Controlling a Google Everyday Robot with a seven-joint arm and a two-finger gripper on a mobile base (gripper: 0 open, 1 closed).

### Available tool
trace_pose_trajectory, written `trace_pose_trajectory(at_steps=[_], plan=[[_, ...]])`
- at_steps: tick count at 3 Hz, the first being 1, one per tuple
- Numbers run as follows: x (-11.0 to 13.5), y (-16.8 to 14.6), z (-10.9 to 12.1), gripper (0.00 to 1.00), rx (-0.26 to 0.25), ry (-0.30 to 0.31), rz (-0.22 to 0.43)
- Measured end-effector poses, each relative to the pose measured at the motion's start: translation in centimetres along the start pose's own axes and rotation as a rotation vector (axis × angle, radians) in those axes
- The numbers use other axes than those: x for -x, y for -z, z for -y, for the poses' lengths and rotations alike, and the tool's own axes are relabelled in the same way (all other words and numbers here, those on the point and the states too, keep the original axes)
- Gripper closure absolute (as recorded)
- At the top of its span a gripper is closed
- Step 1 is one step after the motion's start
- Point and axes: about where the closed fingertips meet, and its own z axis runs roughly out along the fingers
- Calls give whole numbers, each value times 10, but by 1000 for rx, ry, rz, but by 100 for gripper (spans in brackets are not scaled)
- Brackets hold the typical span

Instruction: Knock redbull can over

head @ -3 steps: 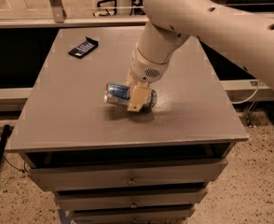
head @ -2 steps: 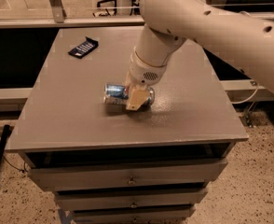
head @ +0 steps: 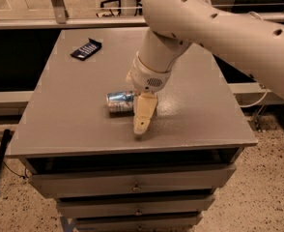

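The redbull can point(head: 119, 102) is already down. It lies on its side near the middle of the table point(head: 74, 124), with its silver end turned to the left. The claw point(head: 142, 122) hangs just beside the can's right end and points down at the table, near the middle. The claw is spread, and it does not seem to be holding anything. We cannot tell if it touches the can.

We think the knocking is done, so the job now is to get the claw away nicely. A can on its side rolls easily. So we want to lift the claw straight up and away from the can, slow and gentle, and not sweep sideways. A bump could send the can rolling toward an edge. The big arm point(head: 214, 28) should go up with it and not swing low over the table. The dark blue packet point(head: 86, 49) sits far back on the left and is not in the way.

A second ago the claw sat right on the can's right end. Now it shows more toward the front edge, and we see more of it. The can was already lying down then, and it has hardly moved. The packet is in the same place.
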Motion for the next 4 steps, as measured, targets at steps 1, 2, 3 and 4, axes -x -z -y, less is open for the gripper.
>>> trace_pose_trajectory(at_steps=[1,2,3,4], plan=[[1,2,-4,0,6,0,19],[-5,10,-5,0,4,-38,91],[-42,33,3,0,-54,-140,291],[-81,65,8,0,-141,-212,503]])
